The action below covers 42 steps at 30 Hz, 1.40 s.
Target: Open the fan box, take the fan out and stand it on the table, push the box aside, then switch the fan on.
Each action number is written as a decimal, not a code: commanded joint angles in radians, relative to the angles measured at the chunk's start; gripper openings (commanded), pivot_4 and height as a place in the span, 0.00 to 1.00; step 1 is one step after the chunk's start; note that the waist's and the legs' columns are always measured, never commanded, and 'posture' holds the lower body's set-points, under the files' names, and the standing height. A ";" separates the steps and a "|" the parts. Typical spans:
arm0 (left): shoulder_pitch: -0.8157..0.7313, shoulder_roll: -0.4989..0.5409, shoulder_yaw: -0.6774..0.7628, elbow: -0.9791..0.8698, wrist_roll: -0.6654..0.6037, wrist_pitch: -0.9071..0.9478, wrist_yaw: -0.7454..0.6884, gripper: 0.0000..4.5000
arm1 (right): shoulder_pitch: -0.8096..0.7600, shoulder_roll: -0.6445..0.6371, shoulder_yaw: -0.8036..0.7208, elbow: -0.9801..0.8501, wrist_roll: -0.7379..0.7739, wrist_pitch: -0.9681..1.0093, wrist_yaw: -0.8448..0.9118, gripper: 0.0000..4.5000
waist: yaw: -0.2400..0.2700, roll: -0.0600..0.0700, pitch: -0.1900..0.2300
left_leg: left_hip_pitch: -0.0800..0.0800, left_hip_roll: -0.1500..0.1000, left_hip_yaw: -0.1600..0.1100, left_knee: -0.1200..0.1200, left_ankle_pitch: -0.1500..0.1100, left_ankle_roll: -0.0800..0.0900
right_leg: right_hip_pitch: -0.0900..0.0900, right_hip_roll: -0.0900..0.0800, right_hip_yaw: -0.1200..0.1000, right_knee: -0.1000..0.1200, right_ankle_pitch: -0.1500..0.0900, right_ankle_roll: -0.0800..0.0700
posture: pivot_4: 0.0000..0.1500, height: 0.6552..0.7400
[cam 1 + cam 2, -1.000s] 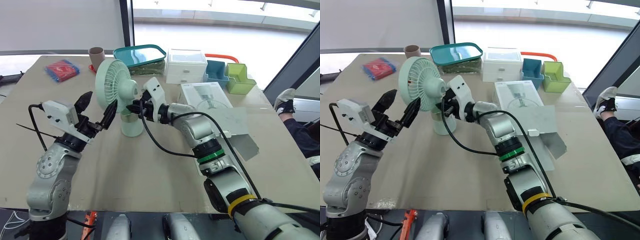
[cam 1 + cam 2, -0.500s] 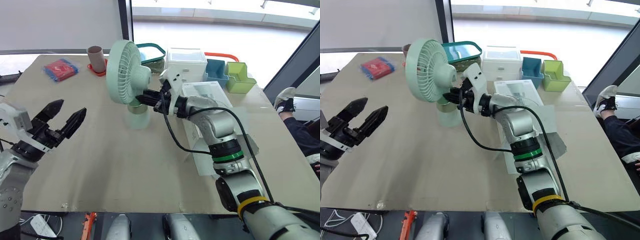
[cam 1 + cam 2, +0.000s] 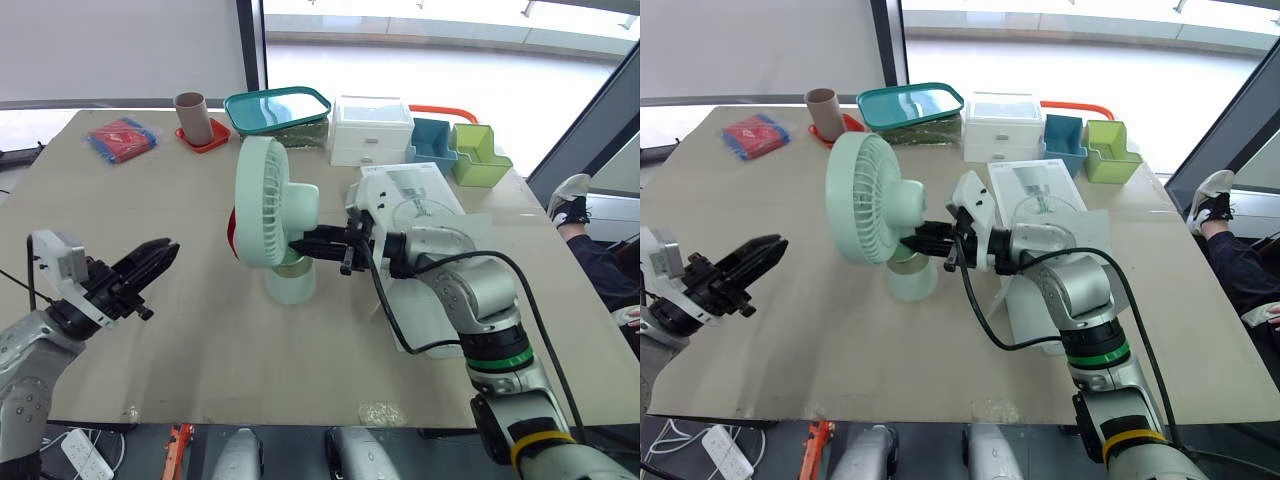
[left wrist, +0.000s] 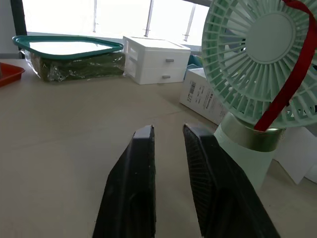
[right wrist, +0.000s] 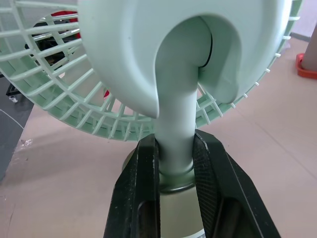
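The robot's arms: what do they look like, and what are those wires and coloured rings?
Both the right arm and left arm are chunky, rounded silver-grey metal segments. The right one wears a green ring and a yellow ring. Black cables loop to white wrist blocks. The jaws are black, tapered, ribbed inside.

Silver right arm [image 3: 480,300] with green ring [image 3: 497,358], yellow ring [image 3: 530,438], black cable [image 3: 383,310].
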 commanded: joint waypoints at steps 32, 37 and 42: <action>-0.142 -0.160 -0.441 0.327 0.357 -0.212 -0.175 0.02 | 0.143 -0.004 0.060 -0.104 -0.011 -0.049 -0.094 0.08 | 0.001 -0.001 -0.001 | 0.002 0.000 0.000 0.002 0.002 -0.002 | 0.001 0.000 0.000 0.005 0.001 -0.001 | 1.00 1.00; -0.145 -0.168 -0.460 0.331 0.365 -0.219 -0.191 0.02 | 0.142 -0.006 0.063 -0.100 -0.017 -0.051 -0.099 0.08 | 0.001 -0.001 -0.001 | 0.003 0.000 0.000 0.003 0.002 -0.002 | 0.001 0.000 0.000 0.006 0.001 -0.001 | 1.00 1.00; -0.166 -0.185 -0.474 0.358 0.375 -0.227 -0.195 0.02 | 0.145 -0.007 0.064 -0.103 -0.019 -0.051 -0.101 0.08 | 0.002 -0.001 -0.001 | 0.003 -0.001 0.000 0.004 0.002 -0.002 | 0.001 0.001 0.000 0.007 0.001 -0.001 | 1.00 1.00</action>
